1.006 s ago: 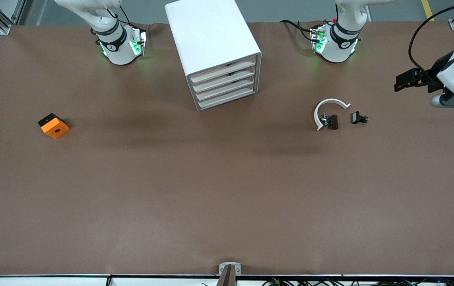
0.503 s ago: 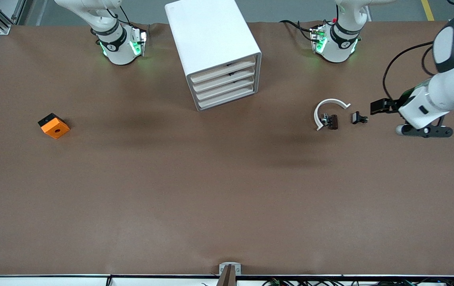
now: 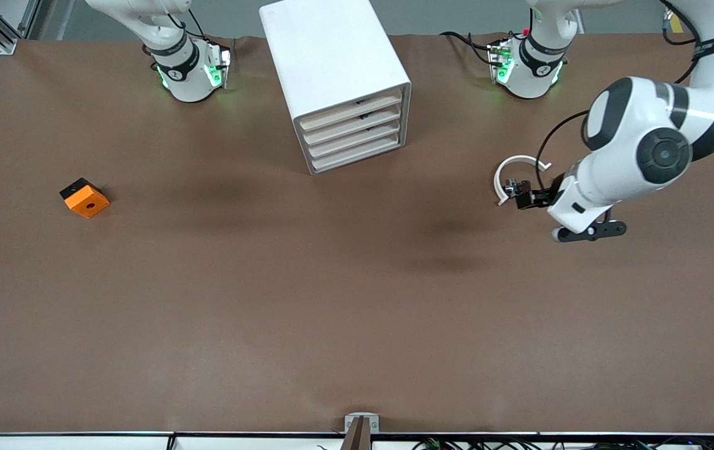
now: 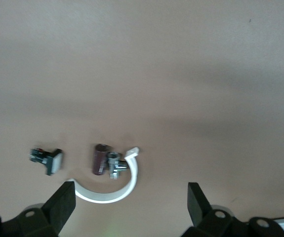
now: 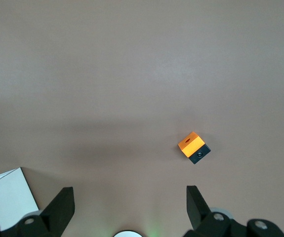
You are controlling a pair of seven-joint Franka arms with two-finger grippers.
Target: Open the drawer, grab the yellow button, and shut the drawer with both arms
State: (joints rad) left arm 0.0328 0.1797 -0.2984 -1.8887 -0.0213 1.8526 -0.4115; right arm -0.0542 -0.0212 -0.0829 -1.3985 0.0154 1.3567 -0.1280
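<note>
Since a second ago the left gripper [image 3: 522,200] has swung in from the counter's edge over the white arc [image 3: 512,172], fingers [image 4: 62,207] apart, and is still on its way down, while the right gripper [image 5: 127,210] waits, fingers apart

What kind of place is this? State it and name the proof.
Most likely a robotics lab bench. Two white jointed robot arms are bolted to a brown-covered table, with a white boxy four-drawer cabinet, an orange square block and a white plastic arc laid out as test pieces.

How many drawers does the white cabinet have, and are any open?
4, stacked one above another in the front of the cabinet, between the two arm bases: top drawer, then and the lowest. All look shut.
</note>
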